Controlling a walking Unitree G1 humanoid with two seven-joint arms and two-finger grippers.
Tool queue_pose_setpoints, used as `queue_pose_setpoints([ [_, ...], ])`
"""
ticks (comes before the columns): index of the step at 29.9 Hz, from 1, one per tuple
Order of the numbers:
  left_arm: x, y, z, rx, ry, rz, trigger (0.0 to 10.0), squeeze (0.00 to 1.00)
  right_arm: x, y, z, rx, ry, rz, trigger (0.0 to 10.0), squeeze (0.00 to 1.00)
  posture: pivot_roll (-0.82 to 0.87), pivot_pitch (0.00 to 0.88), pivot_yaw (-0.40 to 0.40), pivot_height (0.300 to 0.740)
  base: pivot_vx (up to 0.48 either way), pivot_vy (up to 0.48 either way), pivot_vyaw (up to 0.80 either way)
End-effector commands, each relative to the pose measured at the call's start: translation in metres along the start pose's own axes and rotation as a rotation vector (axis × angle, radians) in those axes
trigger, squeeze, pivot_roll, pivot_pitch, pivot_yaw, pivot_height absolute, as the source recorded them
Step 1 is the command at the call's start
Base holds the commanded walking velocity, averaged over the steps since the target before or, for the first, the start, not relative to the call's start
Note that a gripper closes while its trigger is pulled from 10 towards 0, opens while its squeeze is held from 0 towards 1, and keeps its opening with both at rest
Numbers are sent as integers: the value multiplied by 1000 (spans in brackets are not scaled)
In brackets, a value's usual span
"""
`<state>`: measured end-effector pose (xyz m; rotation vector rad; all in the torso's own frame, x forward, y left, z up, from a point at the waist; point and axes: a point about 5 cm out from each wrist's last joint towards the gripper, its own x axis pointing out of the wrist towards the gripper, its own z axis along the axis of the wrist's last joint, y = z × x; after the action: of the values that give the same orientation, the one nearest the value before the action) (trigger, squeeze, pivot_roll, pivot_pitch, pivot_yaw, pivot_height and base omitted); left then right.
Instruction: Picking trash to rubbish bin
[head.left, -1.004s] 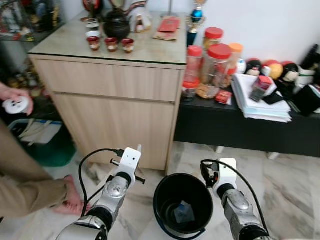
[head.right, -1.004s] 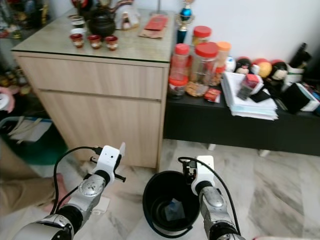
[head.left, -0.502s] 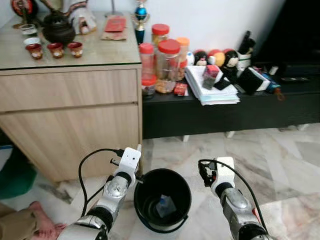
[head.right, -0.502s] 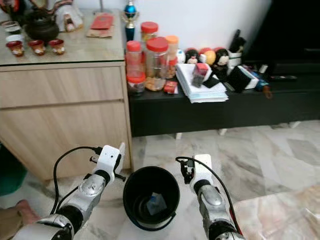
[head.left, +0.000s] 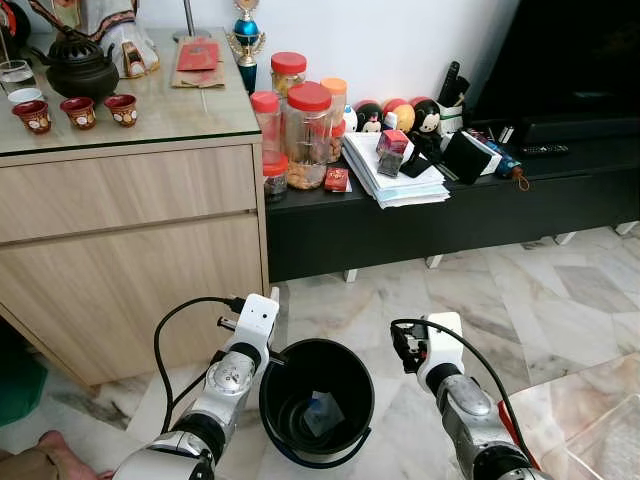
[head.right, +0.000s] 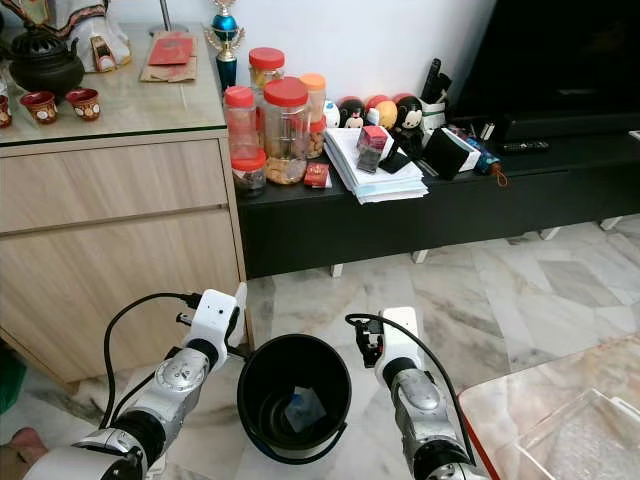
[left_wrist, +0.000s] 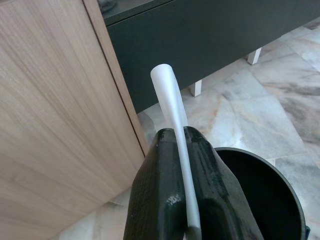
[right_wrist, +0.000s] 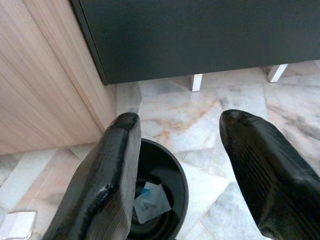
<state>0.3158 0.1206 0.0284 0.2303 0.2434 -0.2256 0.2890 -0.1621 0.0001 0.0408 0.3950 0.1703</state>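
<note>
Left eye view: panning right compared with a second ago, dropping the person's hand out of frame and bringing in the dark TV. Arms and black rubbish bin (head.left: 316, 400) keeping the same layout, so the whole robot turning. Left gripper (head.left: 272, 300) hanging just beside the bin's rim, on the wooden cabinet (head.left: 130, 230) side.

Right eye view: showing the same turn. Right gripper (head.right: 385, 322) hovering just beside the bin's opposite rim, the bin sitting between the two tools. A scrap of paper (head.right: 298, 409) already lying at the bin's bottom.

Left wrist view: fingers (left_wrist: 155, 200) pressing tight on a thin white strip (left_wrist: 172, 125), its free end sticking out past the fingertips, bin rim just below.

Right wrist view: fingers (right_wrist: 107, 185) spreading wide, gripping nothing, bin below and between them.

Likely meaning: facing fresh floor, with the strip not yet dropped in.
</note>
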Motion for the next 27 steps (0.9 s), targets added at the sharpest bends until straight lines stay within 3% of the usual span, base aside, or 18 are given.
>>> queue_pose_setpoints([
  [1, 0, 0, 1, -18, -10, 9, 10000, 0, 2, 0, 3, -4, -2, 2, 10000, 0, 179, 36, -91, 740, 0, 0, -800],
  [22, 0, 0, 1, -24, -4, 11, 10000, 0, 2, -1, 4, 13, -9, -2, 10000, 0, 176, 41, -97, 740, 0, 0, -800],
  [27, 0, 0, 1, -31, -2, 8, 10000, 0, 3, 0, 5, 16, -7, 0, 10000, 0, 179, 41, -94, 740, 0, 0, -260],
])
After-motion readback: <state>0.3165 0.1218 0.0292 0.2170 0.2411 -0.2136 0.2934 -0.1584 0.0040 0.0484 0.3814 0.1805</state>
